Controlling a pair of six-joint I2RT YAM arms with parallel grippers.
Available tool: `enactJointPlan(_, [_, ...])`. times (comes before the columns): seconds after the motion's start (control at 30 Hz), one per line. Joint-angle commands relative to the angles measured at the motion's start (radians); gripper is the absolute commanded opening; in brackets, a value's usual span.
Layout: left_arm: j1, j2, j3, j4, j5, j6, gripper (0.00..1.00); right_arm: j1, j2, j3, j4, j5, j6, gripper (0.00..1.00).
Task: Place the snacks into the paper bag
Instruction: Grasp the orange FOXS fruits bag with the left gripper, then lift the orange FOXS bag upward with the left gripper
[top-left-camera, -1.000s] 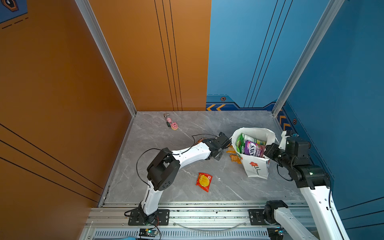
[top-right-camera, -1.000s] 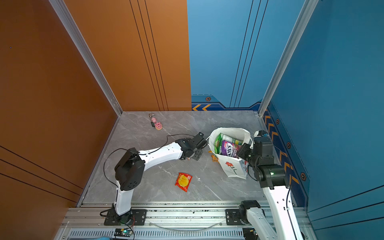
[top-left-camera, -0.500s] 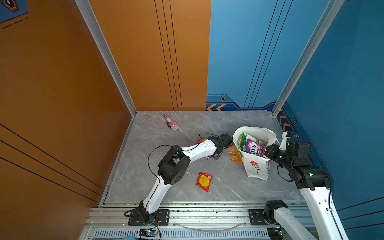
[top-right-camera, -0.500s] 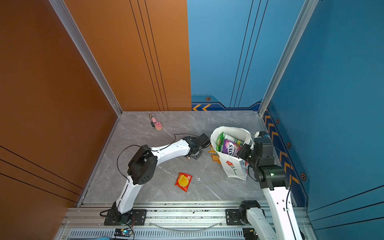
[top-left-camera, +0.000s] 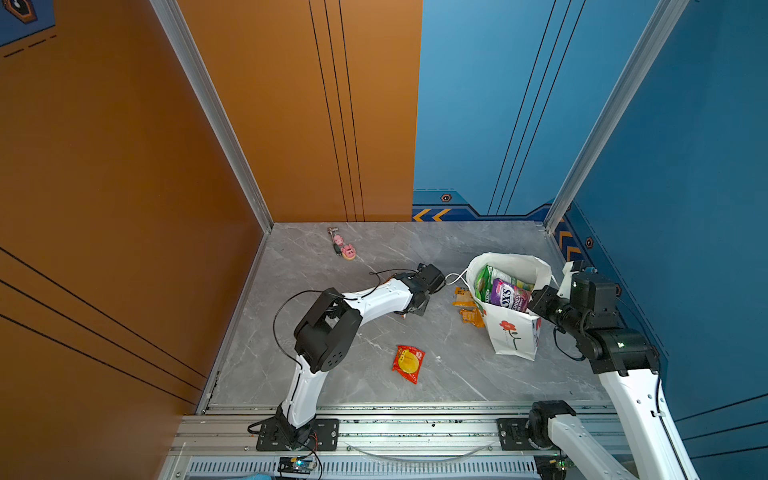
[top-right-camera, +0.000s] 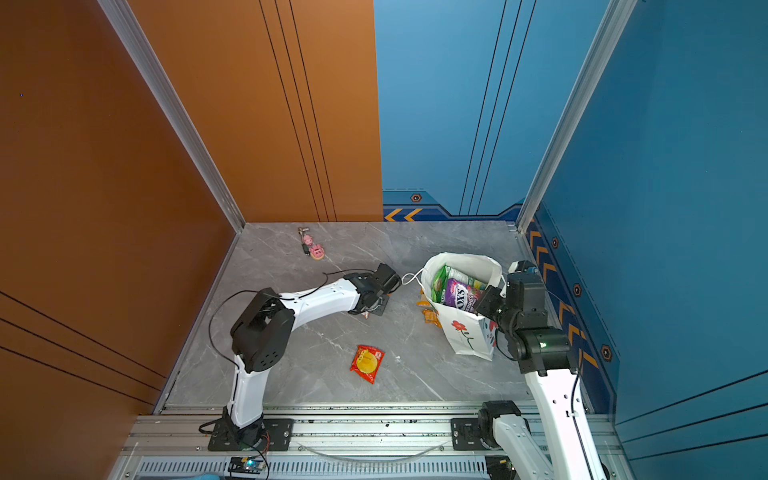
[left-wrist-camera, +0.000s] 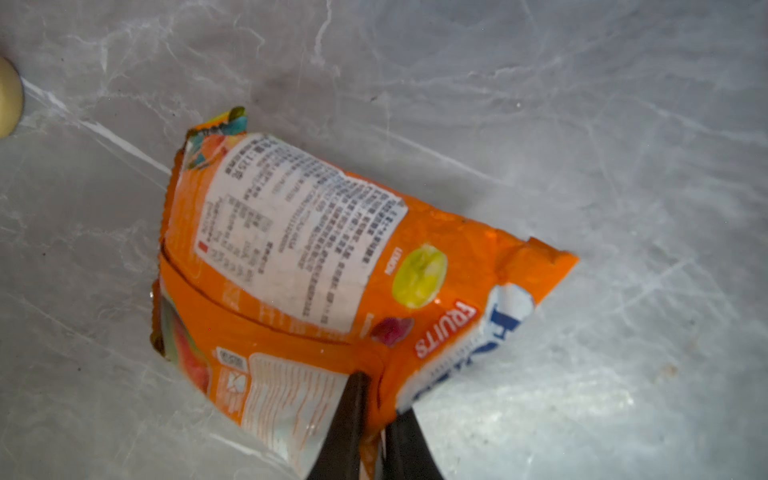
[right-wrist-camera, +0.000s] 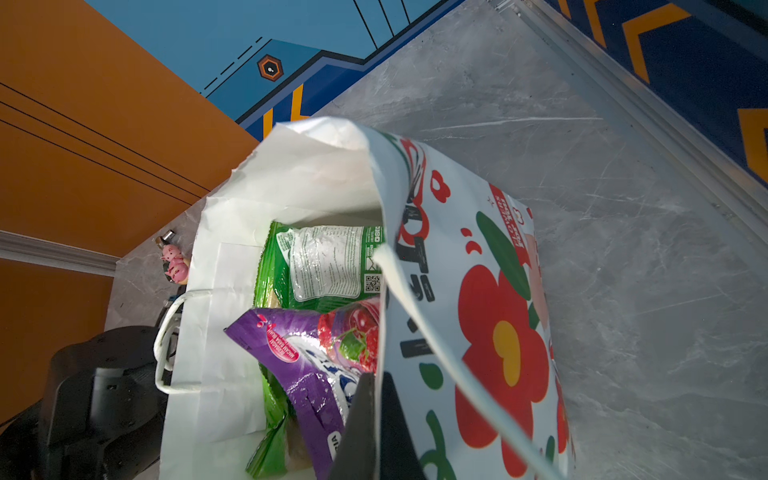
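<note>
The left arm (top-left-camera: 374, 300) is stretched low over the marbled table (top-left-camera: 415, 243), and the left gripper (left-wrist-camera: 380, 395) is clamped on a crinkly orange packet (left-wrist-camera: 291, 257). A red-yellow packet (top-left-camera: 408, 363) is seen lying flat mid-table. The standing white paper bag (top-left-camera: 513, 336), loaded with a glossy green packet (right-wrist-camera: 328, 262) and a purple packet (right-wrist-camera: 299, 361), is pinched at its rim by the right gripper (right-wrist-camera: 376, 386).

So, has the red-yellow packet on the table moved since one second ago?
No. The red-yellow packet keeps its place relative to the front rail.
</note>
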Motion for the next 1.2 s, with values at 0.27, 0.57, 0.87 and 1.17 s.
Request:
enactJointPlan(0.27, [0.036, -0.273, -0.251, 0.246, 0.082, -0.213, 0.0, -0.003, 0.011, 0.046, 0.089, 0.017, -0.018, 0.0])
enactJointPlan(0.57, [0.086, -0.537, -0.421, 0.383, 0.118, -0.363, 0.0, 0.006, 0.032, 0.057, 0.084, 0.013, -0.017, 0.0])
enactJointPlan(0.87, [0.086, -0.682, -0.541, 0.446, 0.184, -0.527, 0.0, 0.027, 0.032, 0.041, 0.096, 0.024, -0.014, 0.0])
enactJointPlan(1.17, [0.065, -0.799, -0.586, 0.494, 0.179, -0.58, 0.0, 0.033, 0.027, 0.034, 0.107, 0.02, -0.016, 0.0])
